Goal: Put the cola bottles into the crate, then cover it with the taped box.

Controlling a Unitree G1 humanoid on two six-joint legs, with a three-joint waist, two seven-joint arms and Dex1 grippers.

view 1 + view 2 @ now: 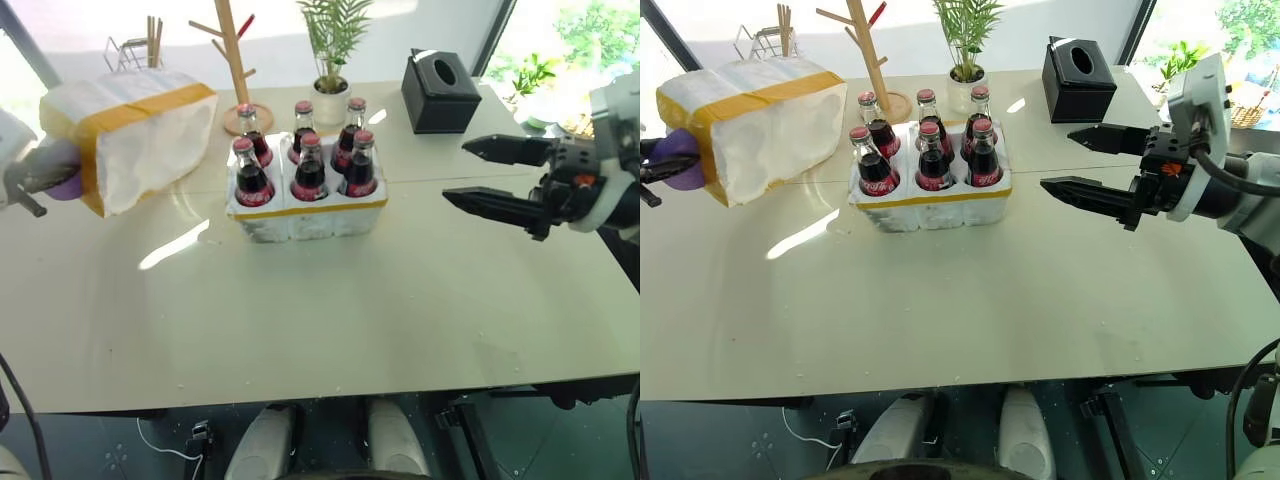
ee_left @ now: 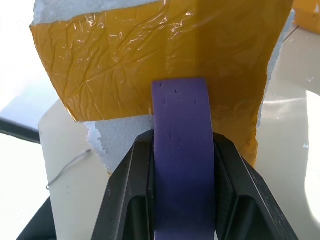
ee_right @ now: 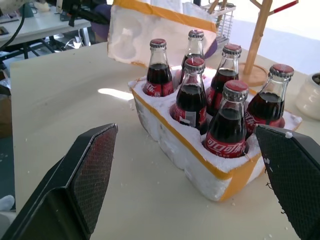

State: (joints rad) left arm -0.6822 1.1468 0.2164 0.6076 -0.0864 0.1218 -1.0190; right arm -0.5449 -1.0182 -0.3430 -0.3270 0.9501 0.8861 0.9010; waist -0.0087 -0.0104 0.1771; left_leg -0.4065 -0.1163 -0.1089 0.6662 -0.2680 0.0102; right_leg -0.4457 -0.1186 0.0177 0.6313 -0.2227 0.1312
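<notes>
Several cola bottles (image 1: 310, 165) with red caps stand upright in the holes of the crate (image 1: 310, 218), a low white block with a yellow tape band, at the table's middle back. The taped box (image 1: 150, 130) hangs tilted above the table, left of the crate, its hollowed inside (image 3: 145, 30) turned toward the bottles. My left gripper (image 2: 182, 150) is shut on a purple strap (image 2: 180, 115) fixed to the box's taped end. Right of the crate, my right gripper (image 1: 455, 172) is open and empty, held level and pointing at it.
A black tissue box (image 1: 440, 90) sits at the back right. A potted plant (image 1: 332, 60) and a wooden branch stand (image 1: 235, 60) are just behind the crate. A wire rack (image 1: 130, 50) is at the back left. The pale table (image 1: 330, 320) stretches toward me.
</notes>
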